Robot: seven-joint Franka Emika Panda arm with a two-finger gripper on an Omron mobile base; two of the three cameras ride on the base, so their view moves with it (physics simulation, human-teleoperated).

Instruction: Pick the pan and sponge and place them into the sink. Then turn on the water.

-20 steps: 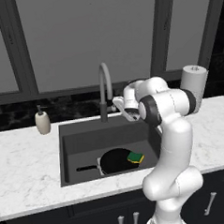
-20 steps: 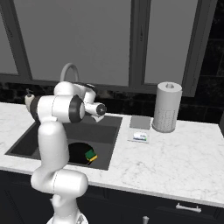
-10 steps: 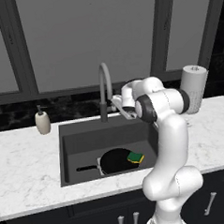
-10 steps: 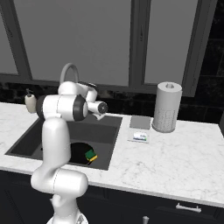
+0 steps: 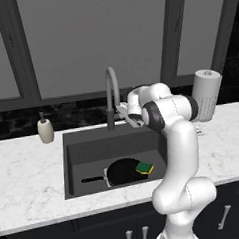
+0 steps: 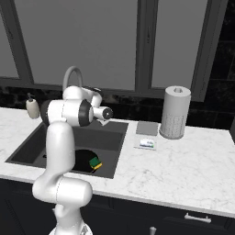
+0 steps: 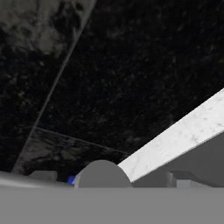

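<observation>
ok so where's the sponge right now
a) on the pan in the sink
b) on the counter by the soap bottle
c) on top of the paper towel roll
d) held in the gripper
a: the sponge rests on the right edge of the pan, which lies at the bottom of the sink.

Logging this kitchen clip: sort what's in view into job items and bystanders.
Job items: pan, sponge, sink, faucet, gripper.
Bystanders: soap dispenser, paper towel roll, flat box.
</observation>
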